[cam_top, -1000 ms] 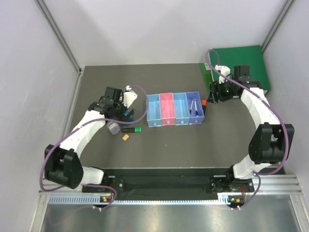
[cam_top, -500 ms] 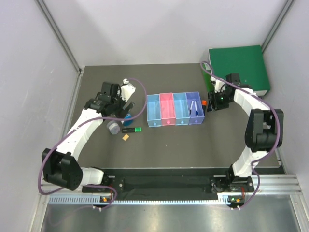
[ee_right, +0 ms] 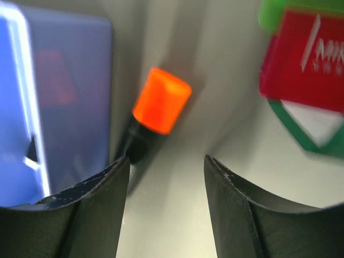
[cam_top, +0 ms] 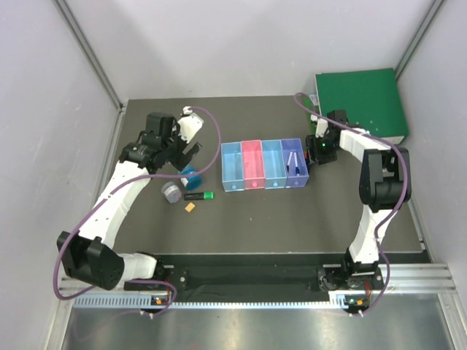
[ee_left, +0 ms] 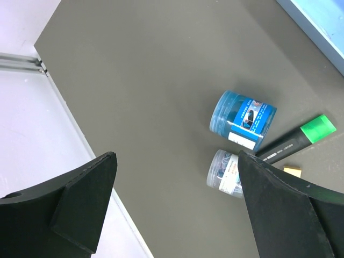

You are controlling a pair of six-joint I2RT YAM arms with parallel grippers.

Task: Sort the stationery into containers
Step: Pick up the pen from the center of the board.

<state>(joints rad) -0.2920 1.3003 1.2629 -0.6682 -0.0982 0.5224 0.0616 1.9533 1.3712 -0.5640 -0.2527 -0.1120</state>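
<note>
Care is what this grab needs, I think. The right gripper [ee_right: 165, 160] hangs with its two fingers spread apart and nothing in them, just over the orange marker [ee_right: 160, 109]. The marker lies on the table [cam_top: 292, 219] right beside the outside of the purple bin [cam_top: 288, 181], at 3 o'clock from the row of bins [cam_top: 241, 165]. That looks like a tight spot. One finger has to slip down between the marker and the bin wall, so it would be best to go down slowly, pinch the black body and not the round cap, then lift straight up. If a finger bumps the wall, the whole row could slide. The left gripper [ee_left: 176, 156] is open and empty too, up at 11 o'clock from the blue tin [ee_left: 243, 119]. The grey tin [ee_left: 228, 173], the green marker [ee_left: 301, 138] and the little orange block [ee_left: 293, 171] wait close by it. A second ago the right gripper was higher up, and it has come down close to the purple bin. The left gripper was low over the blue tin then, and now it has pulled back.
</note>
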